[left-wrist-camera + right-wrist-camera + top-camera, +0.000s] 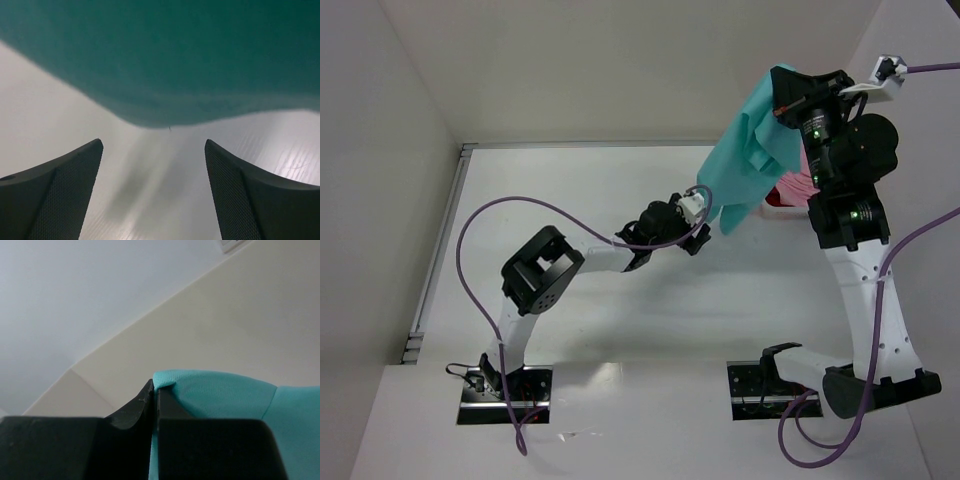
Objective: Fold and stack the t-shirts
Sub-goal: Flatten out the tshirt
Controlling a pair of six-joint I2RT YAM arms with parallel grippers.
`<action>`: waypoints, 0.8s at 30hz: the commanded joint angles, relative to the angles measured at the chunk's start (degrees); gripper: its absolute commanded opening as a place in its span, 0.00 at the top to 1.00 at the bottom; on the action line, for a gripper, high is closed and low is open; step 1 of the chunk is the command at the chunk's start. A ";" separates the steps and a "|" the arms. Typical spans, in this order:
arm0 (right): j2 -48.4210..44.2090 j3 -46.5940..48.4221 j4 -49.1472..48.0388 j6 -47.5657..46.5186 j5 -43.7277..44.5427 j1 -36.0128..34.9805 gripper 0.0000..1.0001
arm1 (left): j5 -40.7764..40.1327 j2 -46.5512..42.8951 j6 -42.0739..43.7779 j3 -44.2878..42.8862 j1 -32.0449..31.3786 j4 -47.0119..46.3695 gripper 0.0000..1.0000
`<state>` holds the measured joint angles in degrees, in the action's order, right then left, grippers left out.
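The right hand (785, 106), lifted high, is pinched tight on a top corner of the teal t-shirt (750, 160), which hangs lengthwise with its lower tip pointing down at the table (600, 190). At that tip the left hand (705, 216) gapes wide. A pink t-shirt (799, 180) peeks out just behind the teal t-shirt.

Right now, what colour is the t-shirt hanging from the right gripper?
Plain teal; the t-shirt shows best in the top external view, pinched in the right gripper.
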<state>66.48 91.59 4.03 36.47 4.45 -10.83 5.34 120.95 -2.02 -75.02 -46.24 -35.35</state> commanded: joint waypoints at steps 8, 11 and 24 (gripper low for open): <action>-2.84 2.45 -3.24 1.32 -2.16 0.37 0.99 | -2.53 3.68 -4.48 -5.04 -2.01 -9.73 0.23; -2.85 2.97 -2.72 1.32 -1.47 0.37 0.99 | -2.53 4.30 -5.01 -5.04 -2.01 -9.73 0.29; -3.98 3.59 -2.71 1.32 -1.99 0.37 0.99 | -2.53 5.88 -6.23 -6.71 -2.01 -8.50 0.67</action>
<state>64.45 92.36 4.05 37.65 2.63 -10.83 2.22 125.84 -6.79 -79.40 -48.21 -40.12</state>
